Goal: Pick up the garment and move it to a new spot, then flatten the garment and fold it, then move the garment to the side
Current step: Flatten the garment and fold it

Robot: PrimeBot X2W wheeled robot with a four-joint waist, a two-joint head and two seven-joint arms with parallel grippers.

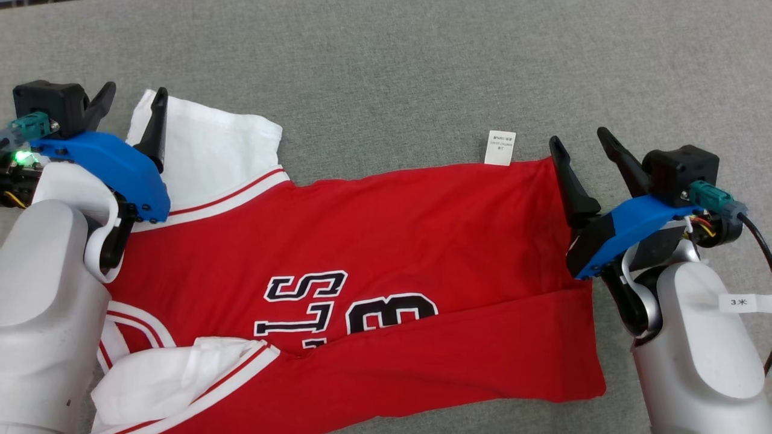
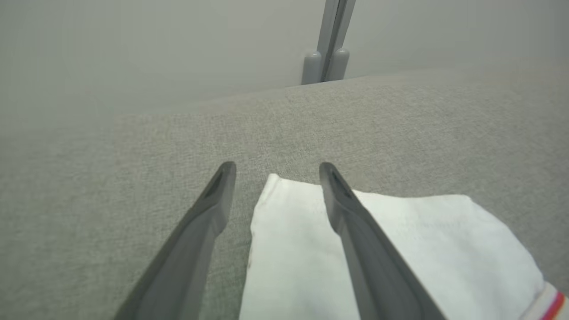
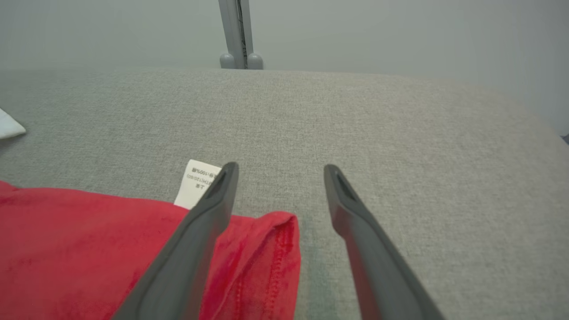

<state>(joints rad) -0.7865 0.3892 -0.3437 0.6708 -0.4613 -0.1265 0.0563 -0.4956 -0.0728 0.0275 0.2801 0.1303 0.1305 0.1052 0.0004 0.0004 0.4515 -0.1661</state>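
Note:
A red jersey with white sleeves and dark numerals lies spread on the grey table, its near edge folded over. A white care label sticks out at its far hem. My left gripper stands open over the far white sleeve, one finger above the cloth, the other over bare table. My right gripper is open at the jersey's far right corner, one finger over the red hem, the other beyond it. Neither holds any cloth.
The grey fabric-covered table stretches wide beyond the jersey. A grey post stands at the table's far edge against a pale wall. A second white sleeve lies bunched at the near left.

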